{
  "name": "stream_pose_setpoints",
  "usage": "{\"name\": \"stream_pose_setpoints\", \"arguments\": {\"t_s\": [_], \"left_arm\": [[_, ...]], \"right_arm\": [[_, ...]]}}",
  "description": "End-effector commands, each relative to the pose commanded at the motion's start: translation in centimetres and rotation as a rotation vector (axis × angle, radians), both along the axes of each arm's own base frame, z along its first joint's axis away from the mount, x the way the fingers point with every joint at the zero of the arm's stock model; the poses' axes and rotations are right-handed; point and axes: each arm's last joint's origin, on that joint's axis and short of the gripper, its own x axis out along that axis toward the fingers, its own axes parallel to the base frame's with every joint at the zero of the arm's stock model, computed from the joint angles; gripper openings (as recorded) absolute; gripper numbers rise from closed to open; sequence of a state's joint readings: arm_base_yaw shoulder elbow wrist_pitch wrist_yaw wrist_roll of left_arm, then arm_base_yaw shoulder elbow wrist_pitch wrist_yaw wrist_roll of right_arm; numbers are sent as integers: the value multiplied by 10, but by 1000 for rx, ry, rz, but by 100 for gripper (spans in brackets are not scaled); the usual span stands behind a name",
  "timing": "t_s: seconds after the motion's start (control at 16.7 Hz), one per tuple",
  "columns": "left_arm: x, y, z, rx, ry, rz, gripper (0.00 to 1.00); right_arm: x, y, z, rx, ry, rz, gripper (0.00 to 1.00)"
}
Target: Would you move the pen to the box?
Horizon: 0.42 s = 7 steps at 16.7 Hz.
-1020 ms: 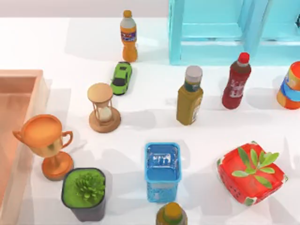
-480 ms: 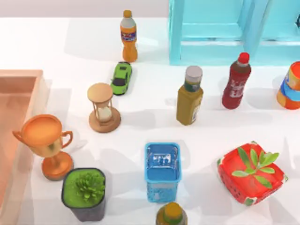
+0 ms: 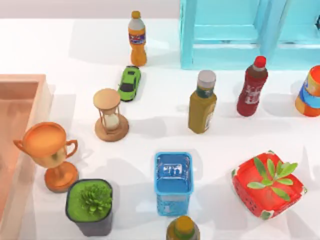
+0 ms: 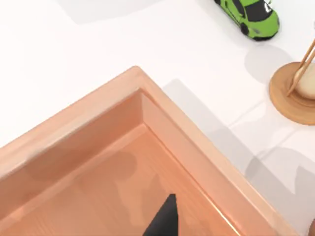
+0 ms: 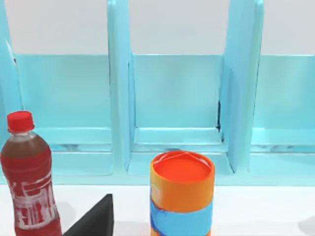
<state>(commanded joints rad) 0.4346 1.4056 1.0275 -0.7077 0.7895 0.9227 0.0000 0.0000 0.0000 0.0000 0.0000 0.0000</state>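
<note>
One box (image 3: pixel 20 90), lengthwise along left edge.

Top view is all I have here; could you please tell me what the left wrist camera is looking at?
Observer: It looks down into an inside corner of the box, with the wooden floor and two inner walls meeting. A dark pointed shape sits in front of that floor; I cannot tell what it is.
Operator: Thank you. And the right wrist camera, please?
Observer: It faces the cyan shelf from the front, so its upright dividers show three bays in a row, with the red bottle and the orange-and-blue can standing in front.
</note>
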Motion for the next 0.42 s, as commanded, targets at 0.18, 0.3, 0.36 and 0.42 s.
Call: {"name": "stream_pose_setpoints", "arguments": {"t_s": [0.18,0.3,0.36,0.42], "left_arm": [[0,0,0,0,0,0,100],[0,0,0,0,0,0,100],[0,0,0,0,0,0,100],[0,0,0,0,0,0,100]], "right_arm": [[0,0,0,0,0,0,100],[0,0,0,0,0,0,100],[0,0,0,0,0,0,100],[0,0,0,0,0,0,100]]}}
